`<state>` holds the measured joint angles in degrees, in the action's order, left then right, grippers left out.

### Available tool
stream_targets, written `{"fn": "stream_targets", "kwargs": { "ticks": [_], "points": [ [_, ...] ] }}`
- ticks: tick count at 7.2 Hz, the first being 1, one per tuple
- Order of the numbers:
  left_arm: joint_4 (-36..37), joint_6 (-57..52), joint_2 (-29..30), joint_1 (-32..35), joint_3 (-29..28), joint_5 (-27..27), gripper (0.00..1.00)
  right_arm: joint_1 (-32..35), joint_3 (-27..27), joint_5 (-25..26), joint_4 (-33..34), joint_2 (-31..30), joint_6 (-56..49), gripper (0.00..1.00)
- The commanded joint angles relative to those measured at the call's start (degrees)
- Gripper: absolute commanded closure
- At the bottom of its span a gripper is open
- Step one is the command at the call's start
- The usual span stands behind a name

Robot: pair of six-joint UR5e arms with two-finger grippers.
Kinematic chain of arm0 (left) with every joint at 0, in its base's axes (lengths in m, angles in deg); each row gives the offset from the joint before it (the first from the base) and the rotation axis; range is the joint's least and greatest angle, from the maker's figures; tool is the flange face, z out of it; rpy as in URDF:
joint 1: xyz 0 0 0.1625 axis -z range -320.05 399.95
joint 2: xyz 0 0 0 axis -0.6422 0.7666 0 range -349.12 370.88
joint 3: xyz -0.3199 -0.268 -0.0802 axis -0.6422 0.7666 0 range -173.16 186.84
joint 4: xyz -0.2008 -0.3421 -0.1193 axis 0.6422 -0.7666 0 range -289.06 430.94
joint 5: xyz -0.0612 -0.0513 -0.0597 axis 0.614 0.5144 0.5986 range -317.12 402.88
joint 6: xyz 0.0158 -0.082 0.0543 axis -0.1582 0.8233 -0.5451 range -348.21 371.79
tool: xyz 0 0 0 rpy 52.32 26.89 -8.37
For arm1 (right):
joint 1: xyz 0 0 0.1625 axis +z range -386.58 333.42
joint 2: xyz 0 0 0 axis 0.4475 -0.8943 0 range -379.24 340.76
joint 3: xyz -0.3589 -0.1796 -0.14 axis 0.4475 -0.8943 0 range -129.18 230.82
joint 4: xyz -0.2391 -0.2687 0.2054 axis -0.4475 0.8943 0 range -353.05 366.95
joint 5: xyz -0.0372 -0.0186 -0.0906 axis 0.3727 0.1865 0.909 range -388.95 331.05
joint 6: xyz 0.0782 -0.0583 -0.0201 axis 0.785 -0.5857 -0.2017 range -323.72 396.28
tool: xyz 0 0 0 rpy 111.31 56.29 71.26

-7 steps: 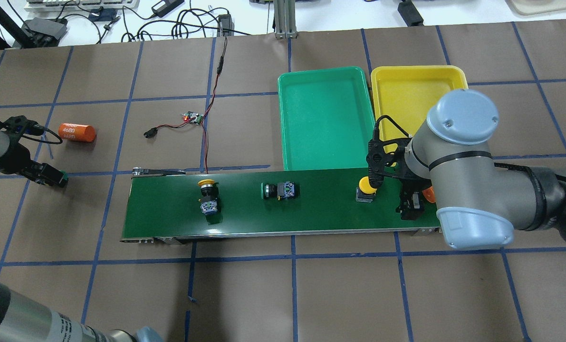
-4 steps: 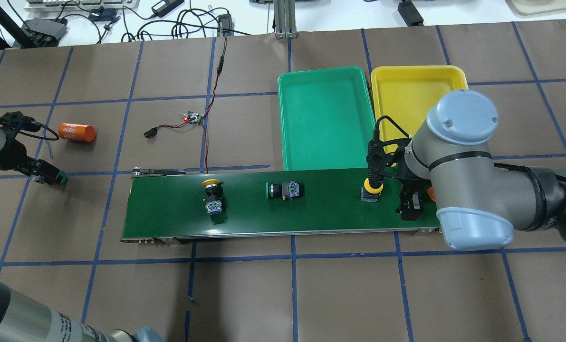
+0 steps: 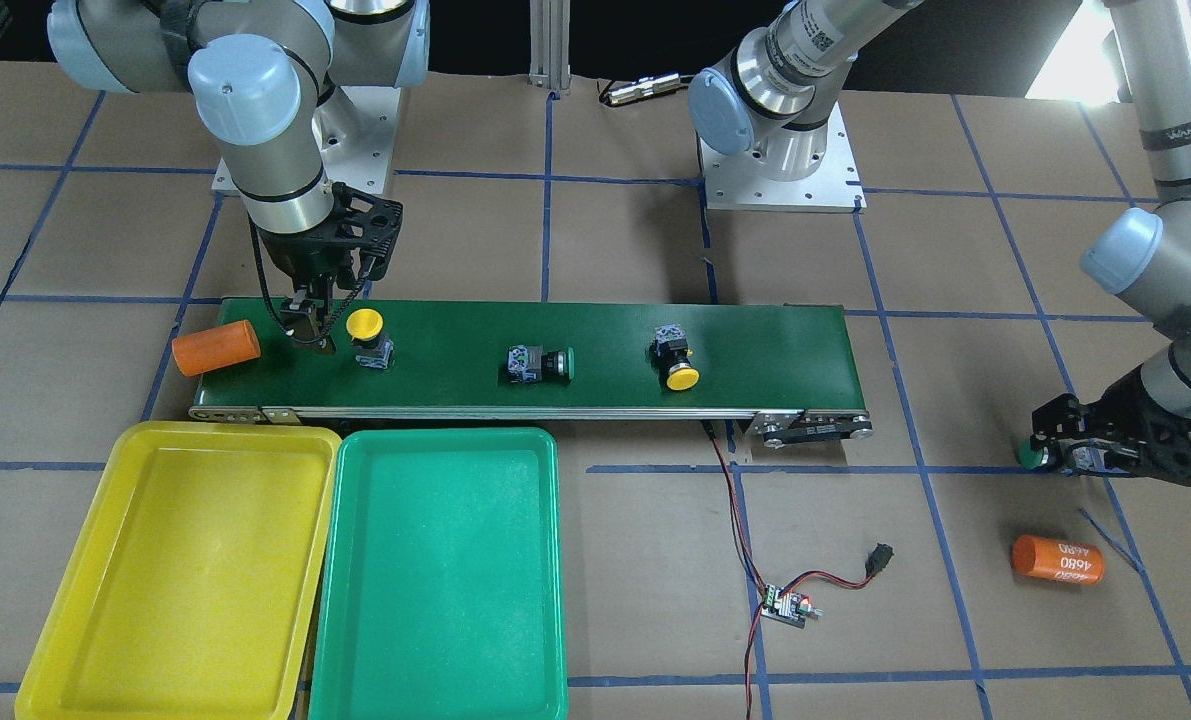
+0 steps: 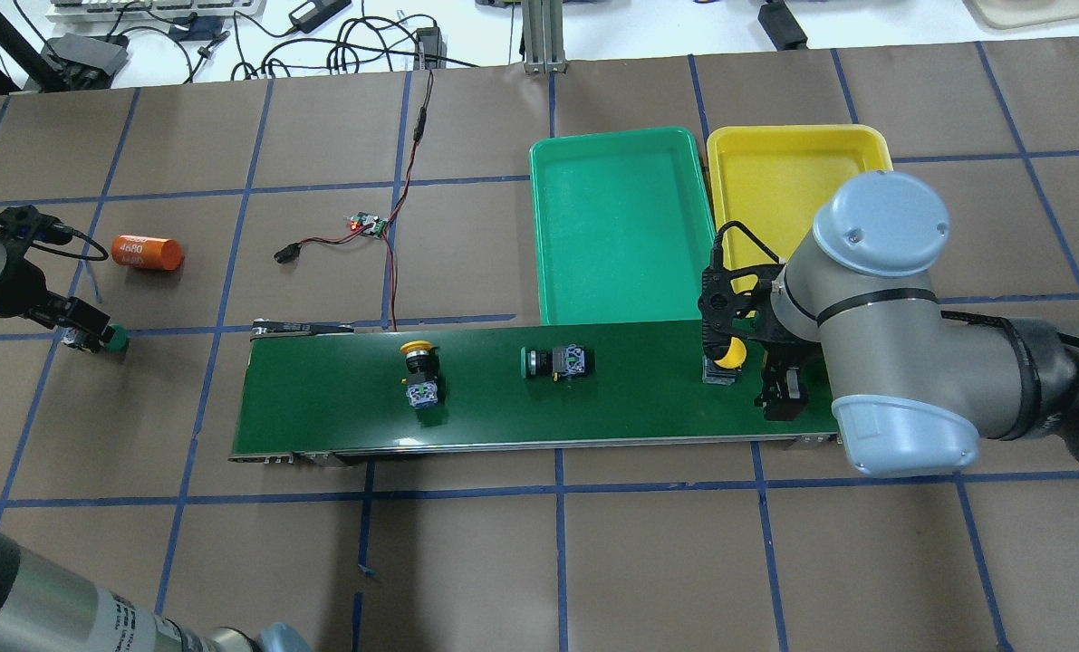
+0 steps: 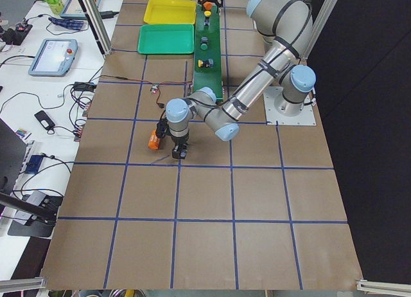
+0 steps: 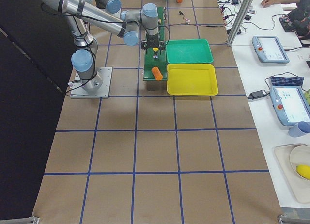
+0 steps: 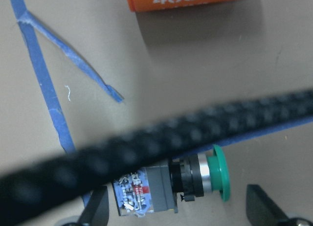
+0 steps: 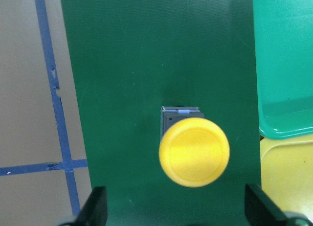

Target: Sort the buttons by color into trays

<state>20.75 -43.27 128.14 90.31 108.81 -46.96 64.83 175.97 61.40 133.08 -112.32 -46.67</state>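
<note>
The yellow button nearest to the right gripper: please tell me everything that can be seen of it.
The yellow button stands upright on the green conveyor belt, cap up, near the belt's end on the robot's right. Its round, smooth, plastic-looking yellow cap is wider than the grey-black blocky body below. The open right gripper is close by but apart; only the belt touches it.

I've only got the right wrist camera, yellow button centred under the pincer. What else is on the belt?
Observer: Two more: a green button on its side, then a second yellow button farther toward the robot's left.
Operator: Anything at my end of the belt?
Observer: An orange cylinder lies there, beside the right pincer.
Operator: And the left pincer?
Observer: Open around another green button lying on the table, off the belt.
</note>
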Motion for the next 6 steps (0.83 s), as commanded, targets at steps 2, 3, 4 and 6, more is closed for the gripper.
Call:
{"fn": "stream_targets", "kwargs": {
  "ticks": [2,3,4,6],
  "points": [
    [-0.1,0.7,0.5,-0.2,0.4,0.3,0.0,0.0,0.0,-0.1,-0.1,0.0,-0.2,0.14],
    [-0.3,1.3,0.5,-0.1,0.4,0.3,0.0,0.0,0.0,0.0,0.0,0.0,-0.2,0.5],
    [-0.5,1.4,0.7,-0.1,0.5,0.3,0.0,0.0,-0.1,0.0,0.0,0.0,-0.2,0.67],
    [-0.4,1.1,1.1,-0.2,0.5,-0.3,0.49,0.0,-0.1,0.0,0.0,0.0,-0.4,0.73]
  ]
}}
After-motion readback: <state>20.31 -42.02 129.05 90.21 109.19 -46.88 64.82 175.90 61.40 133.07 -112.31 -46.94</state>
